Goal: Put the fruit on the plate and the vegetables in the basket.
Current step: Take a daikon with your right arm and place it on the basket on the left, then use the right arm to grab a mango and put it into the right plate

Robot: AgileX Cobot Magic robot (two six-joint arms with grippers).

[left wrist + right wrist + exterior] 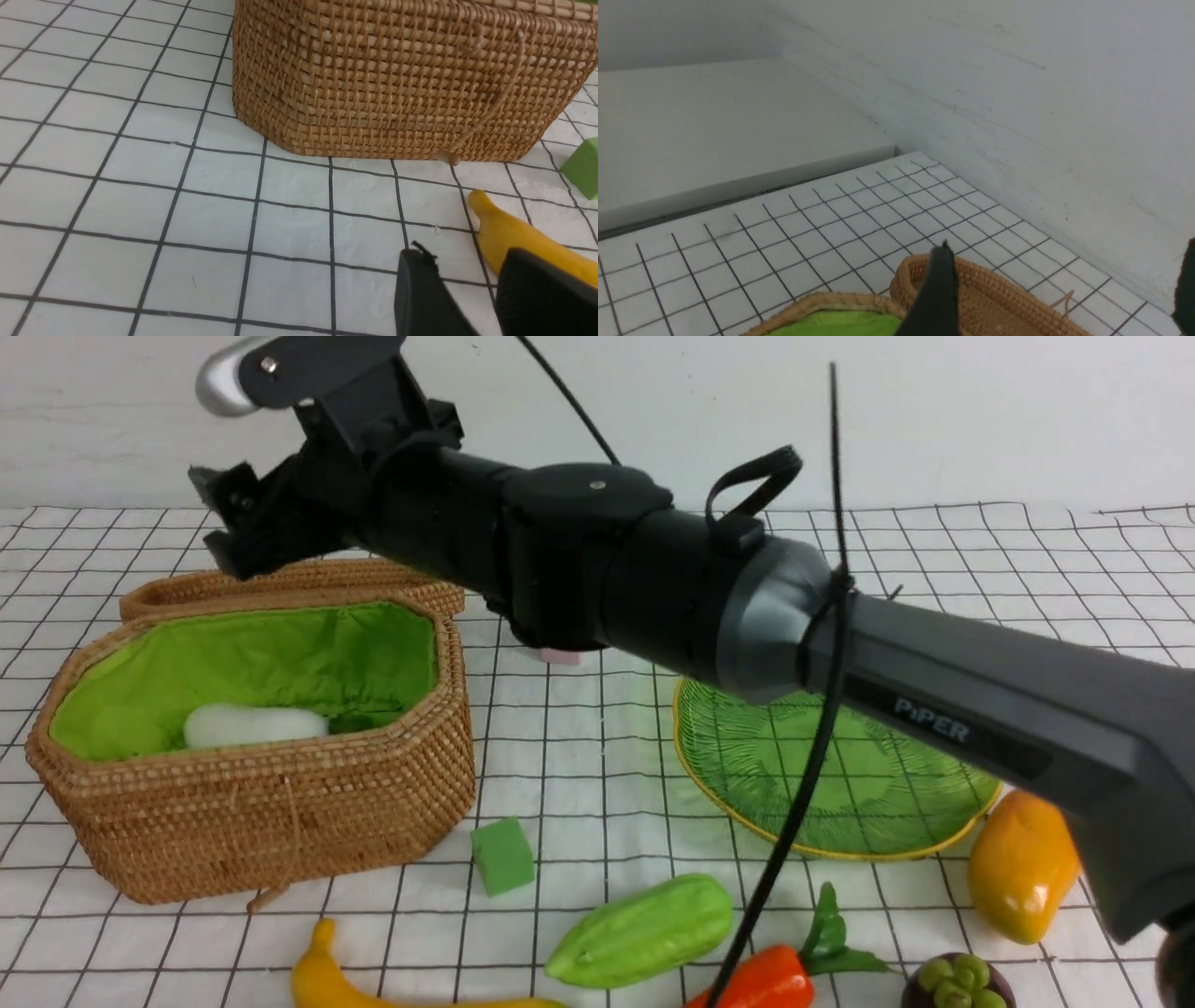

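Observation:
The wicker basket [261, 831] stands at the left with a white radish [252, 723] lying on its green lining. My right gripper [219, 518] hangs above the basket's back edge and lid [994, 298], jaws wide apart and empty [1064, 273]. The green plate [868, 793] at the right holds nothing. Along the front lie the banana [322, 980], the light green gourd [644, 929], the red pepper [761, 982], the mangosteen [957, 982] and the mango [1022, 863]. My left gripper [467, 280] is open and low over the cloth beside the banana [509, 233], in front of the basket [397, 84].
A green foam cube [502, 855] sits between basket and gourd, also the cube [584, 165] in the left wrist view. The right arm [653, 579] spans the scene above the plate and basket. A wall runs behind the gridded cloth [579, 756].

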